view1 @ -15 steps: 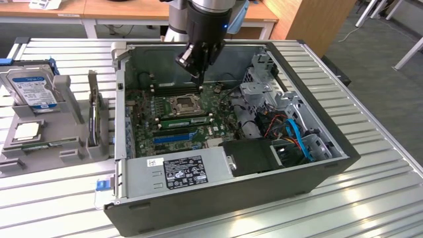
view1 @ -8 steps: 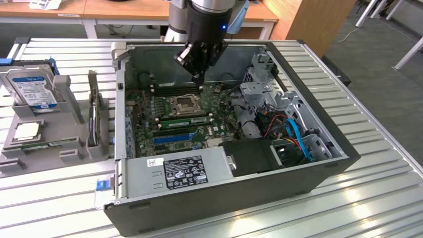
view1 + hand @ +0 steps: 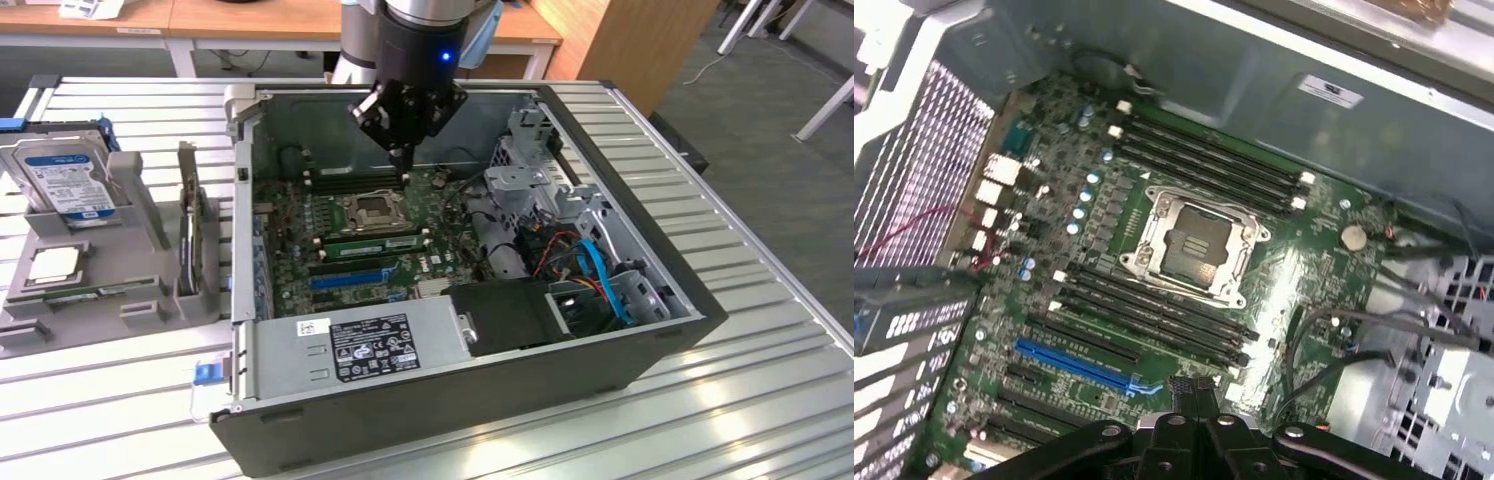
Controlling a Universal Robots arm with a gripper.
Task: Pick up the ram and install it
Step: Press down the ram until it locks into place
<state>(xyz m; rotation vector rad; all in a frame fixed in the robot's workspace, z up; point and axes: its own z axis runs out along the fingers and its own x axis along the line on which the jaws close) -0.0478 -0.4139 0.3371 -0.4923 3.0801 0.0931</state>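
My gripper [image 3: 402, 155] hangs inside the open computer case [image 3: 667, 330], well above the near memory slots of the motherboard [image 3: 434, 265]. Its fingers are shut together and hold nothing. In the wrist view the shut gripper [image 3: 1192, 388] points at the board near the CPU socket [image 3: 1194, 240], beside the near bank of memory slots [image 3: 1204, 150]. A thin green stick [image 3: 367, 243] sits in a slot on the near side of the CPU socket [image 3: 374, 212]. I cannot tell whether it is the ram.
On the exterior view's left, a grey holder [image 3: 40, 330] carries a hard drive [image 3: 60, 180], a CPU chip [image 3: 54, 265] and an upright expansion card [image 3: 194, 240]. Inside the case are the power supply [image 3: 360, 345], a drive cage [image 3: 527, 185] and loose cables [image 3: 601, 280].
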